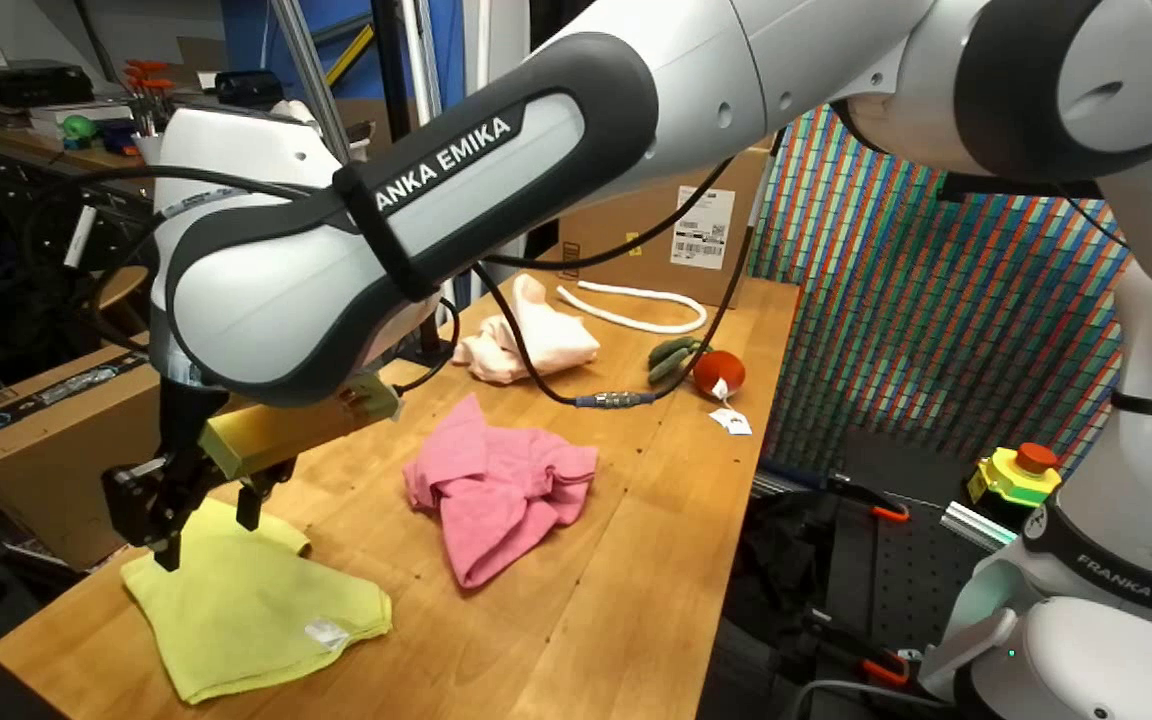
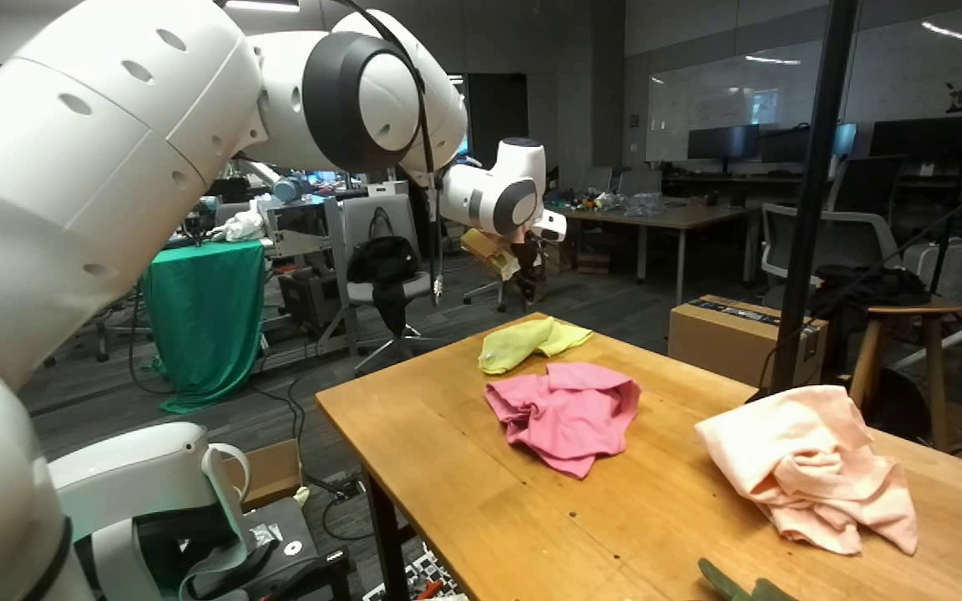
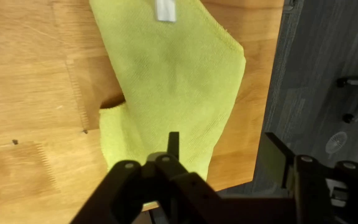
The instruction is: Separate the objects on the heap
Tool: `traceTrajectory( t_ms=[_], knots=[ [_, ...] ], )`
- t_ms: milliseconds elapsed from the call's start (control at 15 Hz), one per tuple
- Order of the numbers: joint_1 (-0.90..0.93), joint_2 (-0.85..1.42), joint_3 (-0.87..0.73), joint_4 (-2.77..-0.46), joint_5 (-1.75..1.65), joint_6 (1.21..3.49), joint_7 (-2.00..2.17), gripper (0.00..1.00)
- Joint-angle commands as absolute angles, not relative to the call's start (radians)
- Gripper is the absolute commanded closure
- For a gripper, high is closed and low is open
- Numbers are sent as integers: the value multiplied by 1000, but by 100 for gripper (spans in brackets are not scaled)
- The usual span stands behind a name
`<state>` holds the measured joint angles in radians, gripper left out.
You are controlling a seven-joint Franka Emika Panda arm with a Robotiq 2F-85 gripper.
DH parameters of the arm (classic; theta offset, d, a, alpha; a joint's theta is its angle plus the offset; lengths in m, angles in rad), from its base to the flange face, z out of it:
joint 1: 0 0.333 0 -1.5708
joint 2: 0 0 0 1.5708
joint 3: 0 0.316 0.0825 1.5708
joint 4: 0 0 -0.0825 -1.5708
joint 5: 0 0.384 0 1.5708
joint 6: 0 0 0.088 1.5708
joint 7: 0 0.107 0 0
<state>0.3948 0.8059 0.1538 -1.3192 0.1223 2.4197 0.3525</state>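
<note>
Basically spread out across the desk (image 1: 556,660), nothing stacked. Clock centred on the pink cloth (image 1: 506,485), in an exterior view: yellow cloth (image 1: 256,610) at 8, out by the desk's end; pale cloth (image 1: 556,345) at 12; white cord (image 1: 636,292) at 1, looped just in front of the cardboard box (image 1: 651,270); green thing (image 1: 671,365) and red ball (image 1: 718,368) at 2, side by side. Probably laid out like that to give each piece its own space, yellow at the end for most room. Hand (image 1: 208,537) raised over the yellow cloth's 11 o'clock part, fingers (image 3: 173,144) parted wide, bare gap between, nothing gripped. Clear of the yellow cloth (image 2: 535,338) in an exterior view. In the wrist view, one finger above yellow, opposite one out past the desk edge, so probably not lined up for a firm pinch. Likely there either to leave the cloth or tug a corner; can't say which. Cloth mostly flat, small flap out at 8 in the wrist view. Near finished, at a guess. Weak spot: green thing and red ball, touching or apart too close to call; probably worth a nudge to split next, ball likely to roll if knocked.
</note>
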Motion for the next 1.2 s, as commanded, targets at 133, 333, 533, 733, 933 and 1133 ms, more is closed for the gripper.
traceTrajectory(
  t_ms=[133,333,533,733,933,1133],
  knots=[
    [429,776,102,-1266,27,2229,368,0],
    [432,705,68,-1276,-47,2035,378,0],
    [424,617,45,-1295,-119,1876,384,0],
    [414,496,0,-1358,-172,1744,383,0],
    [391,359,-35,-1456,-198,1622,371,0],
    [310,226,1,-1572,-203,1511,375,0]
  ],
)
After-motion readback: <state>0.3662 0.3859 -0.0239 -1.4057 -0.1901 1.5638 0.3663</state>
